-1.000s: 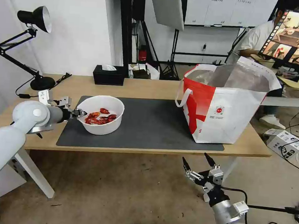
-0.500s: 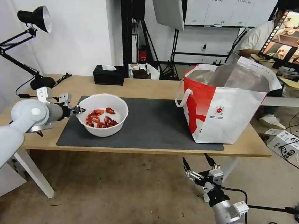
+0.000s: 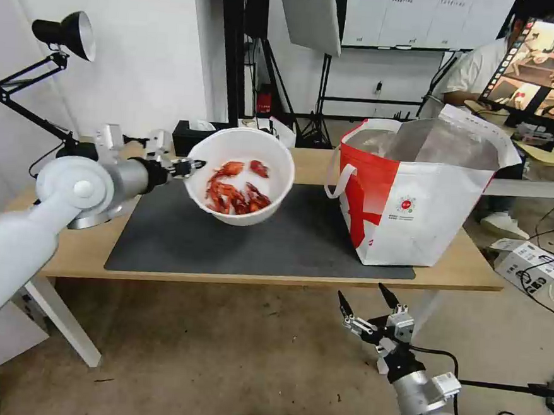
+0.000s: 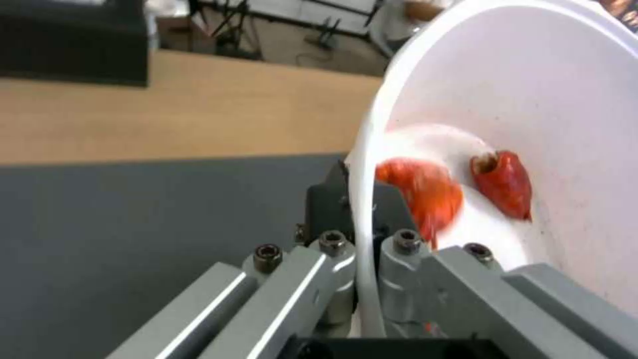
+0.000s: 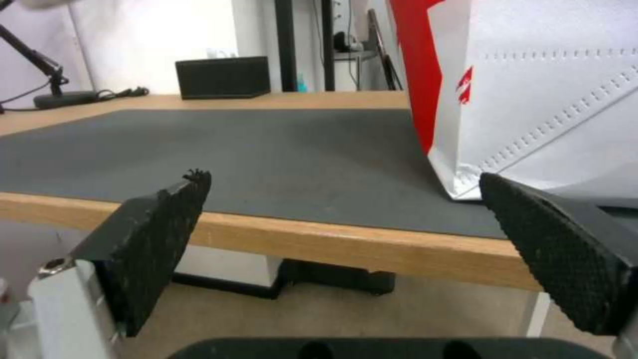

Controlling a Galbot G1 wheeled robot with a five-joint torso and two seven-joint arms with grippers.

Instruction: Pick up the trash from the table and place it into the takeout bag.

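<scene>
One tool at work: left tool (image 3: 195, 163) pinches bowl (image 3: 240, 174) rim, tilted over mat (image 3: 288, 233).
Right tool (image 3: 366, 304): spread, idle in front of table.
Our advice: level bowl, clear bag (image 3: 417, 198) rim.

Bowl (image 3: 241, 173) is held off the mat (image 3: 288, 233) above its left-centre part, tilted, shells (image 3: 237, 189) inside; left gripper (image 3: 191, 163) at the bowl's left rim, fingers (image 4: 332, 209) clamped either side of the rim wall. Takeout bag (image 3: 417, 198) stands upright at the right end of the worktop (image 3: 90, 251), partly on the mat, well right of the bowl; tissue box (image 3: 196, 140) and lamp (image 3: 67, 35) sit along the back and left. Right gripper (image 3: 365, 302) is in front of the worktop edge, near the bag, fingers (image 5: 153, 234) spread apart.
</scene>
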